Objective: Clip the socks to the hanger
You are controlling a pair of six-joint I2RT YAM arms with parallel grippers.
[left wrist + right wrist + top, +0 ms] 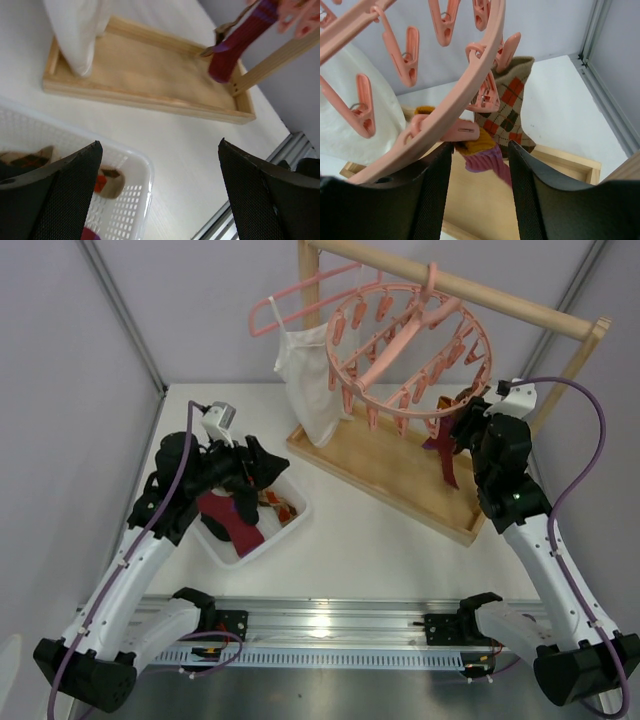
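Observation:
The round pink hanger [410, 345] hangs from a wooden rod. My right gripper [462, 420] is raised to its lower right rim. In the right wrist view my right gripper [480, 147] stands partly open around a mustard-cuffed purple and maroon sock [485, 150] that hangs from a pink clip [462, 131]. A tan argyle sock [507, 107] is clipped just behind it. My left gripper [255, 475] hovers wide open and empty over the white basket [262, 545], which holds a maroon-red sock [225, 515] and an argyle sock [112, 182].
A white camisole [310, 380] on a thin pink coat hanger [300, 295] hangs left of the round hanger. The rack's wooden base tray [400, 485] lies under both. Grey walls close in the table on both sides.

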